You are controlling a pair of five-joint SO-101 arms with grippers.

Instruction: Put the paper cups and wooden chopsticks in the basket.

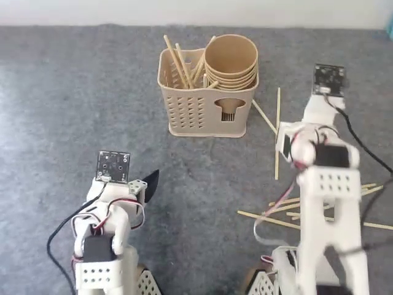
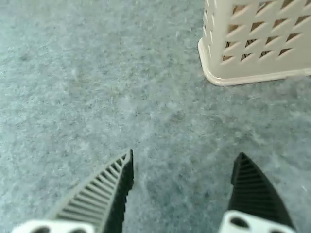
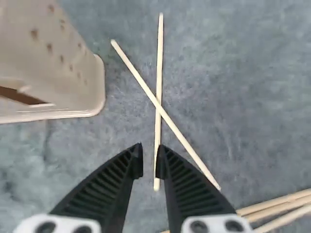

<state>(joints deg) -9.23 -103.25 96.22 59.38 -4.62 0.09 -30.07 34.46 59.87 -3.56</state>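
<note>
The beige basket (image 1: 209,104) stands at the back middle and holds stacked paper cups (image 1: 231,58) and several wooden chopsticks (image 1: 181,64). Two crossed chopsticks (image 3: 159,92) lie on the carpet just right of the basket (image 3: 53,77). My right gripper (image 3: 149,147) hangs over the near end of one of them, its fingers only a narrow gap apart, and that end shows in the gap. My left gripper (image 2: 185,154) is open over bare carpet, in front and to the left of the basket (image 2: 257,43). Its dark finger (image 1: 150,184) also shows from above.
More chopsticks (image 1: 307,209) lie scattered at the front right beside the right arm (image 1: 325,172), and their ends (image 3: 277,206) show near my right gripper. Grey carpet (image 1: 73,92) covers the table, with free room to the left.
</note>
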